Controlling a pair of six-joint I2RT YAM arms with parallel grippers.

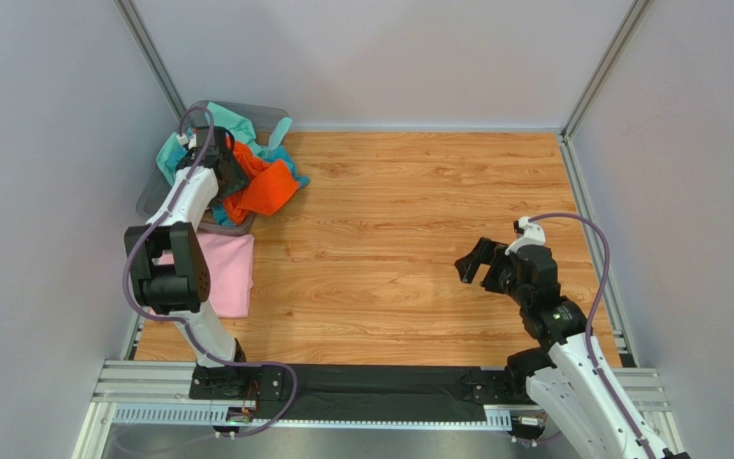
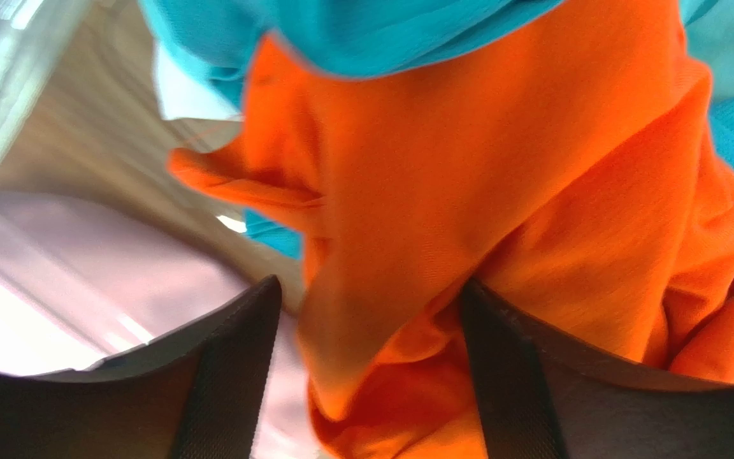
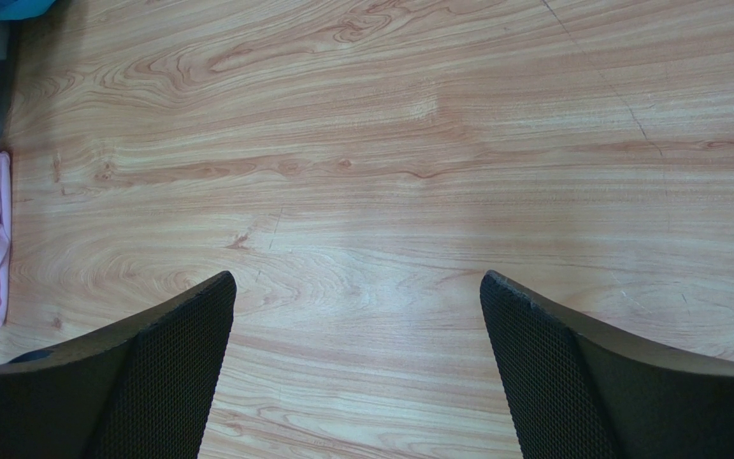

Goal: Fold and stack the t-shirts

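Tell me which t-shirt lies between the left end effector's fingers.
The bright orange t-shirt: its cloth sits inside the open left end effector. The teal t-shirts lie around it; the pink t-shirt lies flat on the table.

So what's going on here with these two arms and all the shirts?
The left gripper is down in the heap of shirts spilling out of the grey plastic bin. Its jaws stand apart around a fold of the orange t-shirt, not clamped on it. Teal shirts lie tangled around it. A pink t-shirt lies folded on the table beside the left arm. The right gripper hovers open over bare wood, holding nothing.
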